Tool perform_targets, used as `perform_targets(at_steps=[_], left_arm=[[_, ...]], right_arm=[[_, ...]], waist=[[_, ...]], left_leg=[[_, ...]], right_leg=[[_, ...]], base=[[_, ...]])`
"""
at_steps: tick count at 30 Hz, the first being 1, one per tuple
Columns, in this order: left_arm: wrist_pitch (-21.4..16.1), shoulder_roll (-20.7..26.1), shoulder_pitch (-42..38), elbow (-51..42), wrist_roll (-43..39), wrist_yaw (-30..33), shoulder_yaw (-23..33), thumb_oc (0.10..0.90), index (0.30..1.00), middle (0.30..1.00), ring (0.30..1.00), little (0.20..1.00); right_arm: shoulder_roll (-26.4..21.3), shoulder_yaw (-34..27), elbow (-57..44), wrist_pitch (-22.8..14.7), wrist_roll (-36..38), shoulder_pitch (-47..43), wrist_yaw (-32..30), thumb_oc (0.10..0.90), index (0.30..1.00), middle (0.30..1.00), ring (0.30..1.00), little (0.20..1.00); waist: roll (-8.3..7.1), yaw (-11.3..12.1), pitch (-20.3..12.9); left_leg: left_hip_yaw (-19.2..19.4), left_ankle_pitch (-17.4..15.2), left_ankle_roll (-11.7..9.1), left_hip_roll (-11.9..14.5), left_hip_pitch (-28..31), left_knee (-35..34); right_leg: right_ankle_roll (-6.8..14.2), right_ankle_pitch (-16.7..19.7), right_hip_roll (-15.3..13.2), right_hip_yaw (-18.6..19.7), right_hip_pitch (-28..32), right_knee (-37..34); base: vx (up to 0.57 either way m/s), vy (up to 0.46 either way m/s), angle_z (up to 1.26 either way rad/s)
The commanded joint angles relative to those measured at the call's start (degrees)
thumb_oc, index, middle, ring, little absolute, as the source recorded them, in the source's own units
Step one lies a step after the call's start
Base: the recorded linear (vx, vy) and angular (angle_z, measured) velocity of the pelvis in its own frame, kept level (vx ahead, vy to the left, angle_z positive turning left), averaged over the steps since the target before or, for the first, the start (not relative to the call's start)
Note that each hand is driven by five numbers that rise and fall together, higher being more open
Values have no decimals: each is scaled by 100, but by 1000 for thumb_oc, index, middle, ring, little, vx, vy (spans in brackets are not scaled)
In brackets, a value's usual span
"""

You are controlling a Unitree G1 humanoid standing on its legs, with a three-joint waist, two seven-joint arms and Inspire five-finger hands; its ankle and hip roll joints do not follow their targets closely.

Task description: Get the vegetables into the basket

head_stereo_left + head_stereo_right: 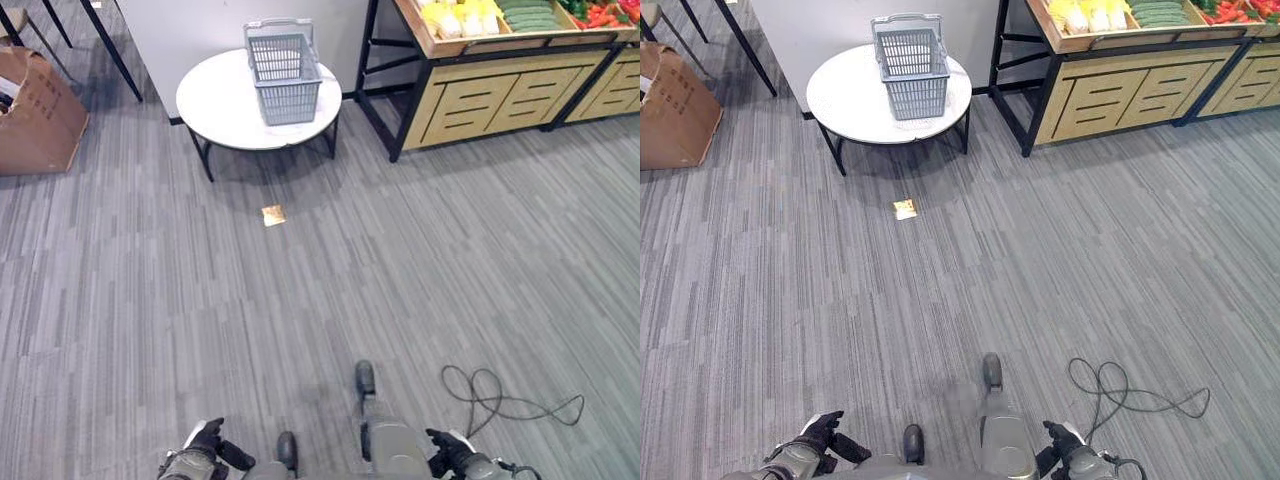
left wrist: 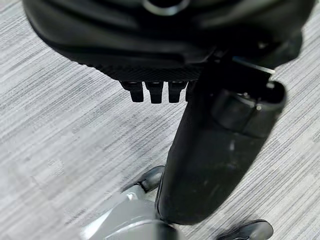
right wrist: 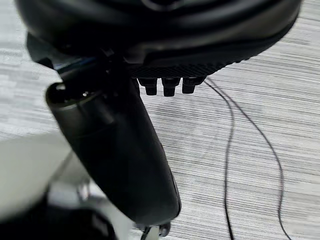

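Basket [image 1: 284, 70] sits empty on round table [image 1: 215, 105]; I see left hand [image 1: 208, 440] and right hand [image 1: 447, 449] open, holding nothing.

Grey striped carpet [image 1: 420, 270]; round white table [image 1: 215, 105]; wooden stand [image 1: 500, 95]; cardboard box [image 1: 35, 115].
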Motion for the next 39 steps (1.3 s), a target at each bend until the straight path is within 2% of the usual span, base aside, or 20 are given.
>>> perform_targets(at_steps=[1, 7, 10, 11, 14, 16, 17, 18, 19, 21, 24, 27, 29, 30, 31, 32, 33, 34, 35, 39], left_arm=[[-70, -37, -58, -100, 237, -32, 69, 900, 1000, 1000, 1000, 1000], [-30, -115, -37, -24, 260, 0, 29, 900, 1000, 1000, 1000, 1000], [-11, -183, -83, -36, 280, 26, -33, 900, 1000, 1000, 1000, 1000], [-11, -219, -123, -108, 210, 47, -45, 900, 1000, 1000, 1000, 1000], [-9, -241, -155, -208, 34, 79, -43, 900, 1000, 1000, 1000, 1000], [-15, -264, -202, -233, -43, 97, -62, 900, 1000, 1000, 1000, 1000], [-17, -270, -224, -246, -58, 102, -72, 900, 1000, 1000, 1000, 1000], [-38, -266, -246, -278, -87, 129, -74, 900, 1000, 1000, 1000, 1000], [-38, -265, -244, -278, -87, 129, -76, 900, 1000, 1000, 1000, 1000], [-52, -262, -271, -292, -5, 155, -170, 900, 1000, 1000, 1000, 1000], [-51, -253, -266, -285, 20, 132, -166, 900, 1000, 1000, 1000, 1000], [-68, -227, -161, -256, -69, 23, -45, 900, 1000, 1000, 1000, 1000], [-43, -223, -87, -229, -46, -4, -33, 900, 1000, 1000, 1000, 1000], [-50, -189, -102, -227, 13, -18, -55, 900, 1000, 1000, 1000, 1000], [-50, -187, -101, -227, 14, -18, -56, 900, 1000, 1000, 1000, 1000], [-47, -112, -103, -250, 1, -9, -40, 900, 1000, 1000, 1000, 1000], [-47, -110, -102, -251, 0, -9, -41, 900, 1000, 1000, 1000, 1000], [-51, -47, -128, -288, 21, -12, -54, 900, 1000, 1000, 1000, 1000], [-51, -46, -128, -288, 21, -12, -54, 900, 1000, 1000, 1000, 1000], [-22, 57, -143, -287, 15, -13, 13, 900, 1000, 1000, 1000, 1000]], right_arm=[[-320, 19, -42, -93, -50, -275, 7, 900, 1000, 1000, 1000, 1000], [-544, 54, -76, -127, -69, -342, 5, 900, 1000, 1000, 1000, 1000], [-640, 37, -93, -148, 40, -366, -18, 900, 1000, 1000, 1000, 1000], [-715, -23, -13, -132, 64, -346, -56, 900, 1000, 1000, 1000, 1000], [-797, -153, 132, -114, 139, -270, -122, 900, 1000, 1000, 1000, 1000], [-813, -224, 212, -99, 194, -249, -137, 900, 1000, 1000, 1000, 1000], [-818, -245, 220, -88, 205, -233, -141, 900, 1000, 1000, 1000, 1000], [-833, -255, 267, -66, 172, -216, -174, 900, 1000, 1000, 1000, 1000], [-832, -256, 268, -66, 172, -215, -174, 900, 1000, 1000, 1000, 1000], [-818, -205, 252, -22, 105, -226, -200, 900, 1000, 1000, 1000, 1000], [-808, -220, 260, -25, 74, -215, -189, 900, 1000, 1000, 1000, 1000], [-789, -307, 305, -29, 66, -129, -114, 900, 1000, 1000, 1000, 1000], [-721, -342, 355, -16, -8, 4, -93, 900, 1000, 1000, 1000, 1000], [-661, -362, 402, 15, -54, 65, -56, 900, 1000, 1000, 1000, 1000], [-660, -362, 401, 16, -54, 66, -56, 900, 1000, 1000, 1000, 1000], [-590, -316, 417, 33, -91, 81, -28, 900, 1000, 1000, 1000, 1000], [-588, -316, 417, 33, -91, 81, -28, 900, 1000, 1000, 1000, 1000], [-515, -240, 402, 51, -150, 64, 1, 900, 1000, 1000, 1000, 1000], [-513, -239, 402, 51, -150, 64, 1, 900, 1000, 1000, 1000, 1000], [-372, -15, 236, 66, -264, -72, 32, 900, 1000, 1000, 1000, 1000]], waist=[[204, -90, 141], [444, -123, 19], [518, -165, 62], [543, -175, 131], [518, -156, 212], [500, -147, 273], [472, -131, 308], [440, -68, 316], [436, -64, 328], [551, -2, 284], [606, 46, 255], [614, 128, 110], [557, 106, 9], [456, 83, -44], [449, 88, -44], [305, 95, -66], [298, 107, -67], [189, 113, -64], [185, 119, -64], [83, 213, 21]], left_leg=[[-123, -46, -82, 116, 258, 213], [-341, 367, -378, 524, 154, 517], [-485, 722, -528, 612, -92, 1109], [-419, 1094, -635, 642, -351, 1668], [-272, 1409, -631, 642, -731, 2358], [-122, 1362, -581, 638, -1027, 2410], [-29, 1277, -540, 622, -1198, 2365], [111, 1100, -485, 618, -1656, 1796], [118, 1085, -481, 615, -1635, 1800], [71, 1498, -591, 881, -1974, 638], [150, 1842, -700, 997, -2059, 104], [211, 1976, -756, 1064, -2096, 37], [383, 1900, -680, 1058, -1952, 37], [539, 1774, -560, 929, -1864, 111], [547, 1770, -557, 923, -1859, 112], [681, 1609, -404, 790, -1735, 140], [695, 1605, -402, 788, -1731, 140], [823, 1442, -274, 627, -1635, 128], [831, 1439, -272, 624, -1632, 129], [941, 1157, -14, 355, -1401, 37]], right_leg=[[223, 434, 133, 206, -52, 516], [-65, 42, 442, -87, -13, 779], [-249, -226, 580, -164, 74, 919], [-396, -388, 615, -195, 215, 1005], [-559, -592, 612, -280, 523, 1016], [-559, -611, 543, -335, 688, 963], [-544, -617, 511, -338, 803, 904], [-471, -644, 430, -329, 995, 696], [-467, -652, 426, -325, 1017, 691], [-376, -775, 461, -166, 1201, 575], [-348, -885, 473, -82, 1431, 552], [-287, -1100, 470, 179, 1831, 612], [-201, -1186, 353, 250, 1962, 653], [-77, -1083, 161, 317, 1948, 781], [-73, -1086, 153, 322, 1950, 781], [52, -714, 9, 488, 1799, 1049], [55, -716, 4, 502, 1794, 1051], [160, -265, -131, 616, 1649, 1255], [162, -264, -135, 623, 1648, 1253], [227, 658, -309, 467, 1162, 1975]], base=[[335, -252, 76], [183, -243, 35], [159, -235, 23], [224, -319, 30], [170, -200, 44], [133, -119, 47], [207, -31, 23], [211, -30, 37], [312, 66, 34], [280, 129, -18], [265, 127, -47], [423, 229, -34], [358, 347, -74], [278, 336, -86], [314, 429, -45], [146, 209, -14], [273, 418, -31], [130, 214, -32], [190, 321, -35], [164, 323, -10]])
